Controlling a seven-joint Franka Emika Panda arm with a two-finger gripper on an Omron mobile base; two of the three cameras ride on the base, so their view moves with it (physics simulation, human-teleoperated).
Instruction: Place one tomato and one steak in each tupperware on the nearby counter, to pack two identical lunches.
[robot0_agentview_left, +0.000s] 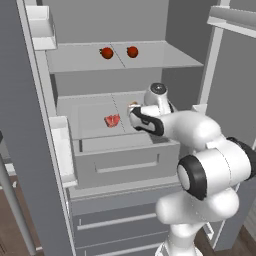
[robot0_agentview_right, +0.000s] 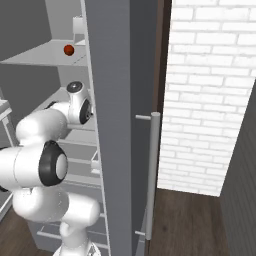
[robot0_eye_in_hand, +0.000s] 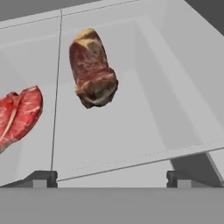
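Hand view has our gripper (robot0_eye_in_hand: 110, 178) spread wide and empty just short of the darker steak (robot0_eye_in_hand: 92, 68), lined up to grab it, the redder steak (robot0_eye_in_hand: 17, 114) lying beside that steak.

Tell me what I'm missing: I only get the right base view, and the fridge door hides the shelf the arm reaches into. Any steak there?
Observer: Yes, two lie on that lower shelf: a bright red steak and a darker steak.
Operator: Is the gripper holding either one?
Observer: No. The gripper is open, and the darker steak lies ahead of it, clear of both fingertips.
Operator: I see one tomato higher up. Any more?
Observer: Two sit on the upper shelf: a left tomato and a right tomato.
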